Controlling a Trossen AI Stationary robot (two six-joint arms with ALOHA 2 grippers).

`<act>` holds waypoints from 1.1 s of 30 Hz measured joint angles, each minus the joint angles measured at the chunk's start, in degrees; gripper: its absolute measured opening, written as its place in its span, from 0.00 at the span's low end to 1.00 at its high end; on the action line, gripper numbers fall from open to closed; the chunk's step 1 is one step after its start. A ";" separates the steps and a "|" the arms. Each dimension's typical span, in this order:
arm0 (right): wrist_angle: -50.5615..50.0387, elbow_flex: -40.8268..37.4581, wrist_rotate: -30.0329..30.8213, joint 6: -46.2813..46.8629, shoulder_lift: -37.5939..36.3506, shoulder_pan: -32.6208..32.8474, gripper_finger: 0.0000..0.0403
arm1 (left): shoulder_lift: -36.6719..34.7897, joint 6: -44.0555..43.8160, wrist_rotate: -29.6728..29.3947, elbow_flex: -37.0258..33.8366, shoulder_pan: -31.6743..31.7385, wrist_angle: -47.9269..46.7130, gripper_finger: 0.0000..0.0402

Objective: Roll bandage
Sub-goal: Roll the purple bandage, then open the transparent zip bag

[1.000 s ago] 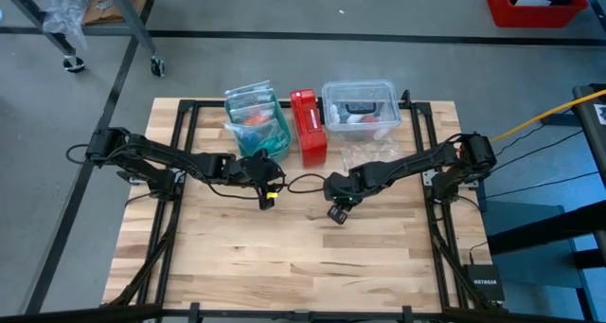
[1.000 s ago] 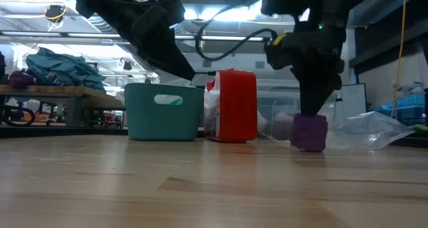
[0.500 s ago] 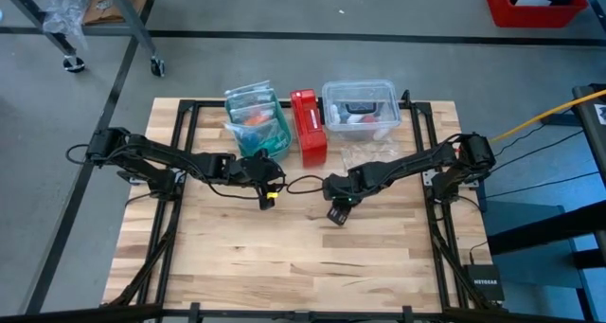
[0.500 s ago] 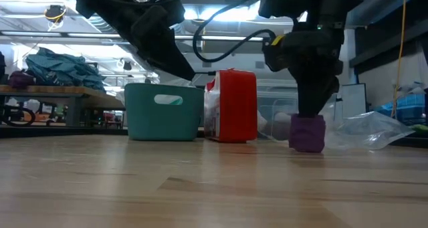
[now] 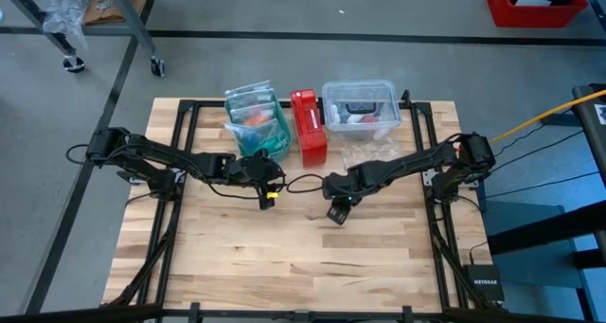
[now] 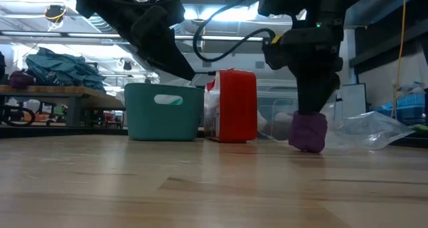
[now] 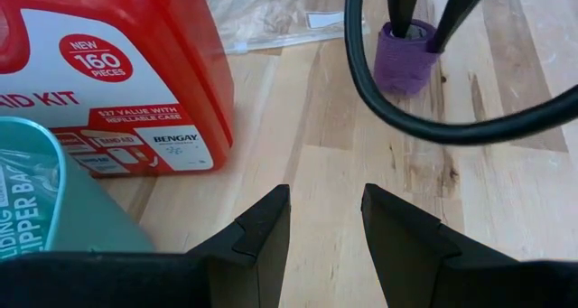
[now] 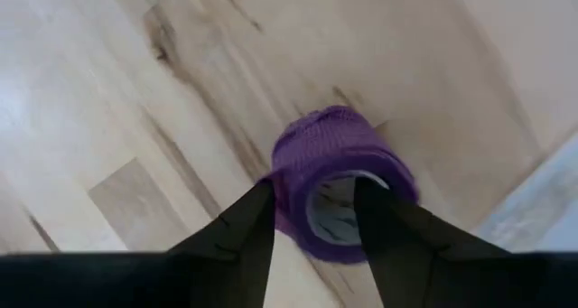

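Observation:
The purple bandage is a small coiled roll standing on one end on the wooden table, right of centre; it also shows as a purple stub in the low view. My right gripper points steeply down over it and is open. One finger reaches into the roll's hollow and the other stands outside its wall. My left gripper hovers open above the table by the red box, with nothing between its fingers. My right gripper comes at the roll from above, its fingers on either side of one wall of the coil. The roll stands on the table by its lower end. Whether either finger touches the wall, I cannot tell.
At the table's far side stand a teal bin, the red first-aid box and a clear lidded container, with a crumpled plastic bag in front of it. A black cable loops between the two arms.

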 joint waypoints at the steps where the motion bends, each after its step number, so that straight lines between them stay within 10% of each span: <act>1: -0.88 0.60 0.41 -0.20 0.00 -0.01 0.37 | 0.00 0.00 0.00 0.00 -0.01 0.00 0.32; 15: -9.04 8.08 0.46 -1.12 -0.02 0.13 0.33 | -0.02 0.02 -0.02 0.00 0.01 -0.02 0.32; 22: -30.05 13.41 8.94 -2.53 -0.08 0.13 0.33 | -0.02 0.00 -0.02 0.00 0.01 -0.02 0.32; 33: -36.60 6.82 9.41 -2.07 -0.09 0.18 0.33 | -0.02 0.00 -0.02 0.00 0.01 -0.02 0.32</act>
